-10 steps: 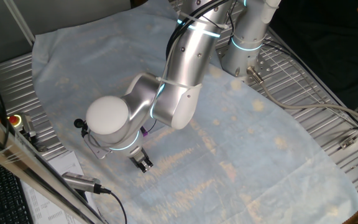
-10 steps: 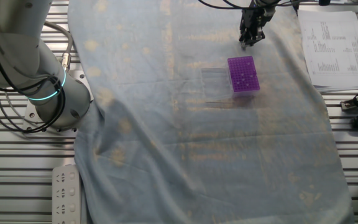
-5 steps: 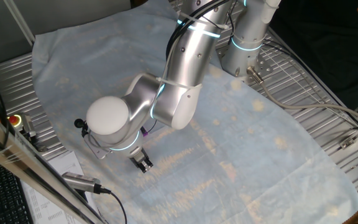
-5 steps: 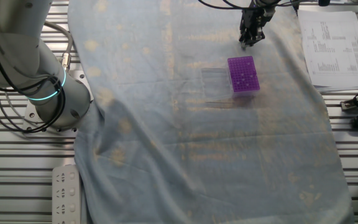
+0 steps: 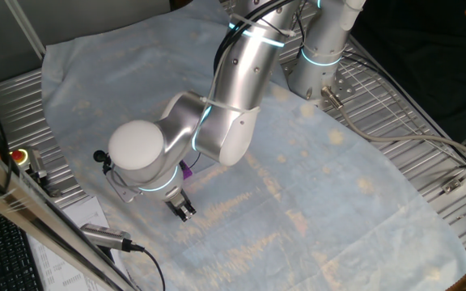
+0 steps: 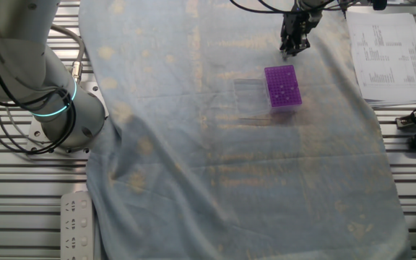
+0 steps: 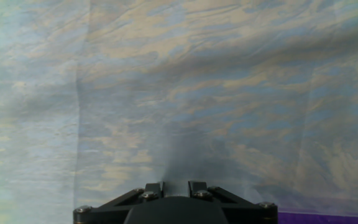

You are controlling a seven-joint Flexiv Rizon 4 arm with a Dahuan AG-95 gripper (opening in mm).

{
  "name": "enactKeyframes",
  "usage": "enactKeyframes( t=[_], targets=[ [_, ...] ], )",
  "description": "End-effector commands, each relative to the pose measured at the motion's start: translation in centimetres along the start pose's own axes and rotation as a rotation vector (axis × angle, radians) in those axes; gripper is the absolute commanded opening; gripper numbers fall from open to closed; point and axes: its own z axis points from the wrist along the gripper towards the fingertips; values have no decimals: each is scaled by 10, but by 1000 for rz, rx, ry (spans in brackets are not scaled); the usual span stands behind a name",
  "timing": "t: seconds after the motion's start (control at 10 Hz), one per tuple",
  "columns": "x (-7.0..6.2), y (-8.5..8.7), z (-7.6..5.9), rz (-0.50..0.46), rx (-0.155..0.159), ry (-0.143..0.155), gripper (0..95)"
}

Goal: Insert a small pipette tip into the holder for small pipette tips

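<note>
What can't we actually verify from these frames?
- Pipette tip: none can be made out at the gripper in any view; too small, and the hand view shows only the finger bases.
- Jaws: gap unclear.
- Purple holder: arm hides most of it in one fixed view; bottom edge cuts it to a sliver in the hand view.
- Hole occupancy: too small.

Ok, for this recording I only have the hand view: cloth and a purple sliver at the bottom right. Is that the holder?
Observer: Yes. The other fixed view shows the whole holder for small pipette tips, a purple block lying flat on the cloth.
Operator: Is the claw over it?
Observer: No, the claw hangs just beside one short end.
Operator: Anything else nearby?
Observer: Printed papers lie past the cloth's edge.
</note>
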Motion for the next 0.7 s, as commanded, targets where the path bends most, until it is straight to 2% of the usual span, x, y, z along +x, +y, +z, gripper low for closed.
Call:
enactKeyframes(
  t=[0.1,0.5,0.6,0.7],
  targets=[
    [1,1,1,11,1,-1,190],
    [1,4,5,36,-5,-10,190],
    [2,6,5,40,-4,-10,0],
    [3,10,4,45,3,-1,0]
  ],
)
